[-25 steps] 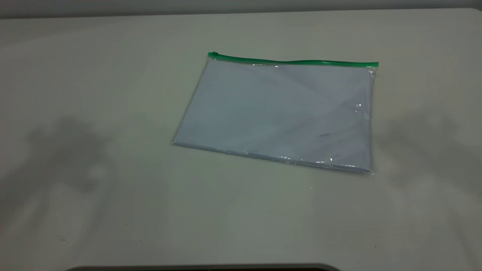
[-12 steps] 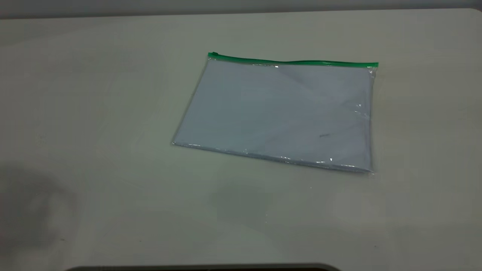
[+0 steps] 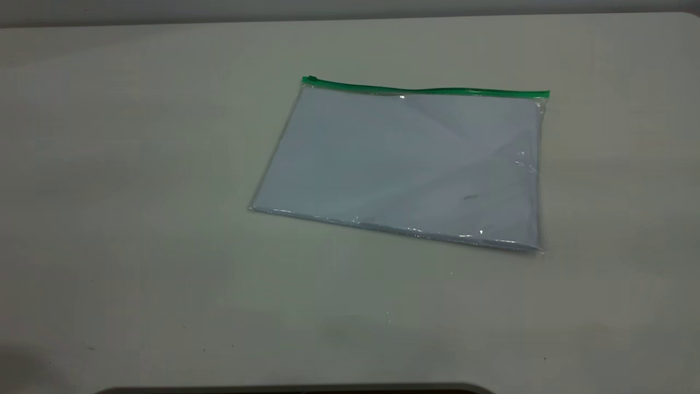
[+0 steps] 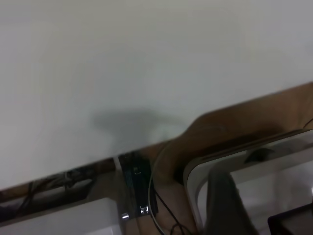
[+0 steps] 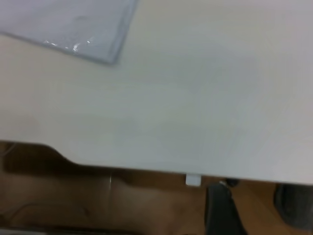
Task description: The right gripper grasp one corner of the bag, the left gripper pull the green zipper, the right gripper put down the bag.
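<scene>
Bag [image 3: 404, 164] lying flat on the table [image 3: 136, 219]
Its green zipper [image 3: 426, 90] runs along the far edge; a finger of each gripper shows, but open or closed: cannot tell

Only the bag [image 3: 402, 164] occupies the table [image 3: 136, 191] — flat.

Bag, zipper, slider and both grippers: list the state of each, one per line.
bag: lying flat on the table, papers inside, not held.
green zipper: runs unbroken along the far edge; looks shut.
slider tab: at the strip's left end.
left gripper: a finger in view; open or closed: cannot tell.
right gripper: a finger in view; open or closed: cannot tell.
</scene>
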`<state>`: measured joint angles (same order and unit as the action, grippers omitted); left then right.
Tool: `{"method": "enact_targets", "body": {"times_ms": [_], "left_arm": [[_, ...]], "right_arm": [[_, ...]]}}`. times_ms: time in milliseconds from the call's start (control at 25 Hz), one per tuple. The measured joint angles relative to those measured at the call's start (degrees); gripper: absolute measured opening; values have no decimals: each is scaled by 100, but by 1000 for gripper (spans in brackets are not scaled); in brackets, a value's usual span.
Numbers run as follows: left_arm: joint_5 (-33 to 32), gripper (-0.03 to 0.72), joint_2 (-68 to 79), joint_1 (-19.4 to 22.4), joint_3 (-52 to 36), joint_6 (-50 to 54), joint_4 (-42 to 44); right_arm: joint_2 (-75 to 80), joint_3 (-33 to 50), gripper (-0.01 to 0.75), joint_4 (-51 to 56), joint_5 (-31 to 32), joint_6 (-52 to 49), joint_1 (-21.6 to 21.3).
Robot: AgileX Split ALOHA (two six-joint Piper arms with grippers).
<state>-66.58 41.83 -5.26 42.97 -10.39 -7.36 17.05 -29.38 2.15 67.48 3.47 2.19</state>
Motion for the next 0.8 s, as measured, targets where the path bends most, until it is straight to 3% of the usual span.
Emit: {"method": "enact_targets", "body": {"times_ms": [160, 360, 800], "left_arm": [[81, 484, -1083, 0, -742, 5, 0], [116, 484, -2359, 0, -1459, 82, 102], [141, 484, -4095, 0, -1483, 419, 225]], "right_arm": [[-1, 110, 467, -215, -379, -132, 11], [-1, 160, 466, -305, -385, -276, 11], [-21, 171, 467, -310, -379, -281, 11]]}}
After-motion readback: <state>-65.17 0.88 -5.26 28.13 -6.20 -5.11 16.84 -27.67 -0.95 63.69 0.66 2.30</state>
